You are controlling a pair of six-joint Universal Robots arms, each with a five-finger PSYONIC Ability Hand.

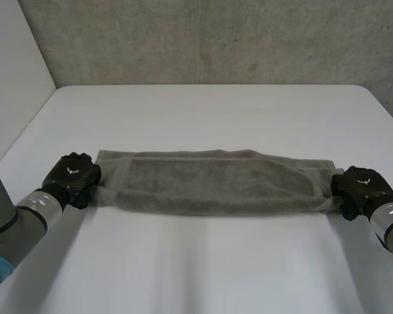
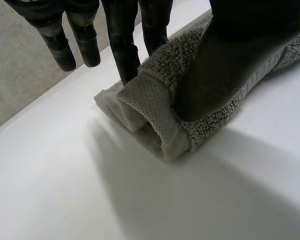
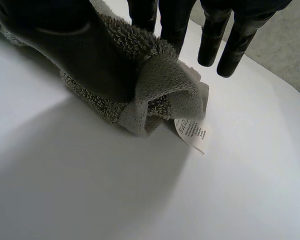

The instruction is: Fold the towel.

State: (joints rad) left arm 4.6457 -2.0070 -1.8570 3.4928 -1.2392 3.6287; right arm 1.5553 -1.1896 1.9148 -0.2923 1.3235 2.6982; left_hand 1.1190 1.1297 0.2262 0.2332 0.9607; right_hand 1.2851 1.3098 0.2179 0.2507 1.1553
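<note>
A grey towel [image 1: 216, 183] lies on the white table [image 1: 203, 111] as a long folded strip running left to right. My left hand [image 1: 72, 176] is at the strip's left end. In the left wrist view its thumb [image 2: 220, 75] presses down on the towel's [image 2: 160, 110] doubled end while fingers [image 2: 122, 45] reach in behind it, pinching the cloth. My right hand [image 1: 361, 186] is at the right end. There its thumb [image 3: 90, 50] lies on the towel [image 3: 165, 85] and fingers [image 3: 170, 20] go behind the bunched corner, pinching it.
A white care label [image 3: 192, 132] sticks out from the towel's right end onto the table. A grey wall [image 1: 203, 39] rises behind the table's far edge. Bare tabletop lies in front of and behind the strip.
</note>
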